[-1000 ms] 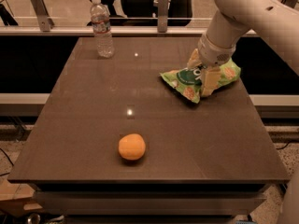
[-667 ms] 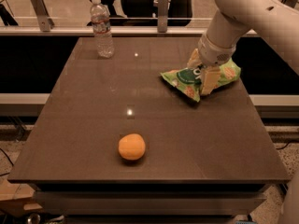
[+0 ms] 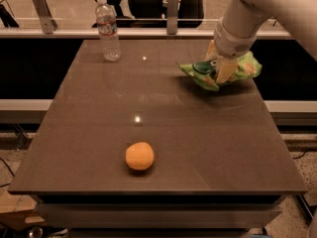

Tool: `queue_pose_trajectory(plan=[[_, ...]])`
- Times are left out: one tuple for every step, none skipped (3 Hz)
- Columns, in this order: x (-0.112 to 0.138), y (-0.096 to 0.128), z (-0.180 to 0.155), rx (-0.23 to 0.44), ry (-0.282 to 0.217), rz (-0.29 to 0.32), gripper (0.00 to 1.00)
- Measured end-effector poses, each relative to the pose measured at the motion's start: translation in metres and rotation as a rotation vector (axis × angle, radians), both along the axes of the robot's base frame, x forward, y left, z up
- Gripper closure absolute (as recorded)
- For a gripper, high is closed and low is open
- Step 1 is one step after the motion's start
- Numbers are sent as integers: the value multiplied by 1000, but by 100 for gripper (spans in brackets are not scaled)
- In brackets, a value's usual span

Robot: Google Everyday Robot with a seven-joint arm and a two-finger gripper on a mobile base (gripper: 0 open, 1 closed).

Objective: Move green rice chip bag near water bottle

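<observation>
Camera view, the single one on record.

Found the pincer (image 3: 219,65) over the far right part of the surface (image 3: 163,118), hanging from a thick white arm (image 3: 247,14) that enters from the upper right corner. Judged it closed on the chip bag (image 3: 243,66): noted one tan finger (image 3: 226,71) pressed across the front of the pouch and the other showing behind its upper edge.

Located the chip bag in that grip, sticking out to either side of the pincer, with its dark green patch to the left and a crumpled light-green end to the right. Noted a dark shadow on the surface just below and left of the pincer; took the pouch to be slightly clear of the surface, though could not confirm this along its far edge.

Located the water bottle (image 3: 108,29) well to the left of the pincer and a little farther back, upright near the far left corner, white cap on. Recorded it well apart from the chip bag, with bare surface between.

Logged an orange (image 3: 139,155) well in front of the pincer and to its left, resting alone on the near half, touching nothing else.

Logged a pale rail (image 3: 74,33) behind the pincer, running along the far edge, carrying two upright posts (image 3: 171,9).
</observation>
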State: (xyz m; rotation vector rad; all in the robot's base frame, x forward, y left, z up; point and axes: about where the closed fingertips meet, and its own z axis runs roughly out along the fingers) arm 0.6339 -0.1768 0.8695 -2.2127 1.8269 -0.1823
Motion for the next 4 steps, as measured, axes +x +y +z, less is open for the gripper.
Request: queue_pose_trajectory(plan=[[3,-7,43,-33,-73,-9,100],[5,-9,75,-70,-122,-11,100],[11,-5,95,-100,-147,11,100],[24,6,109,-120,-169,50,100]])
